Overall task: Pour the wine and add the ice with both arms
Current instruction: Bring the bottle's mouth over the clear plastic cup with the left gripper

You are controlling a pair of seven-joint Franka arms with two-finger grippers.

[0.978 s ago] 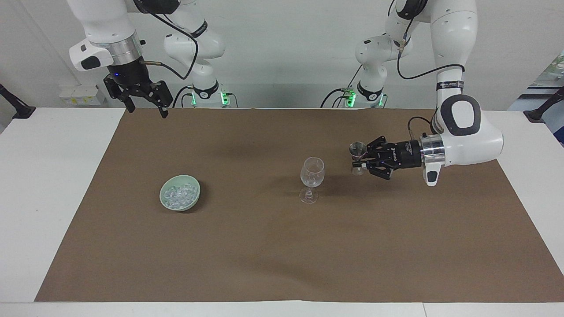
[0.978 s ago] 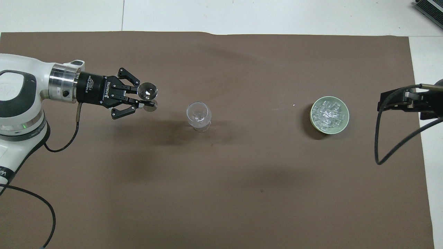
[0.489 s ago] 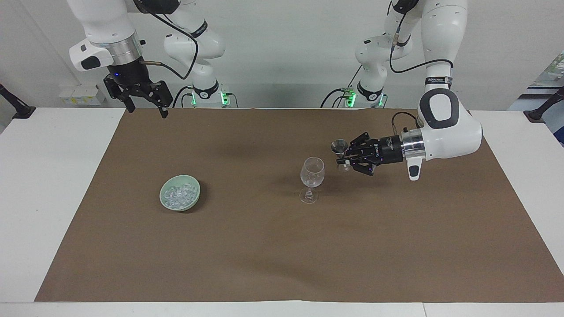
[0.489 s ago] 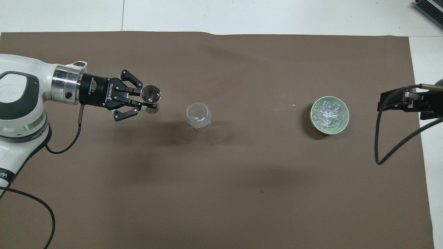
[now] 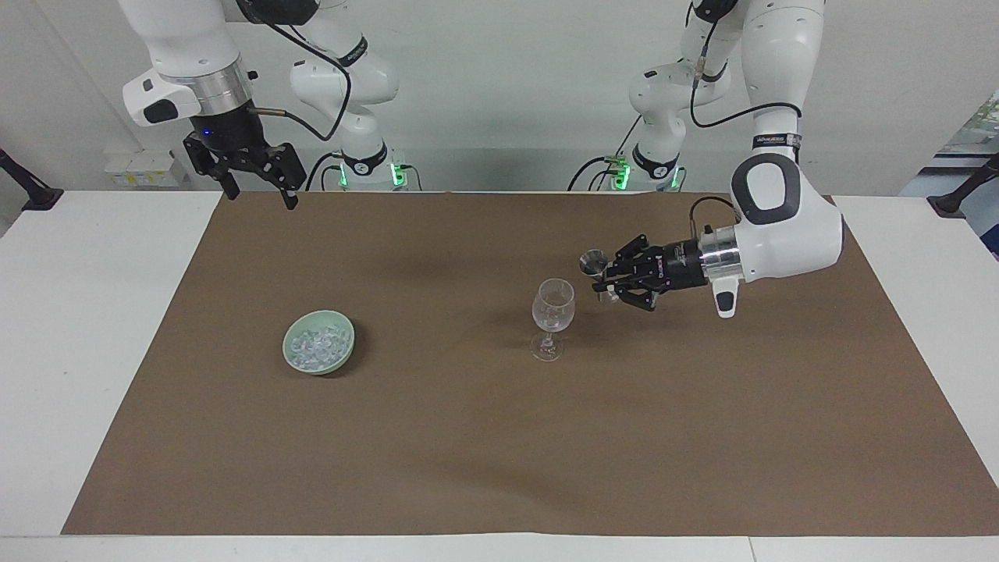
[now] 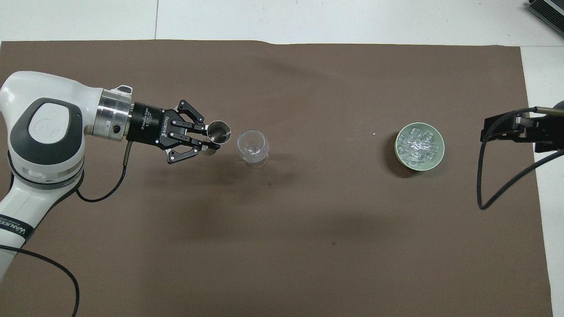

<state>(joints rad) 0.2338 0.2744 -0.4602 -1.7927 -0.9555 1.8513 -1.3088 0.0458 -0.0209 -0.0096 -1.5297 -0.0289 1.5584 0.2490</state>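
The left gripper (image 6: 210,141), its fingers pinching a small metal jigger (image 6: 218,131) at the waist, holds the cup tilted just beside the rim of the stemmed glass (image 6: 252,145) at mid-tabletop, so the pour looks about to begin rather than done. The glass shows no coloured wine, though something glints faintly in its bowl and I cannot tell what. The ice (image 6: 418,145) is heaped in the green bowl (image 6: 399,155) toward the right arm's end, apparently untouched, and the right gripper (image 5: 251,178) waits raised over the brown mat's edge, fingers spread.
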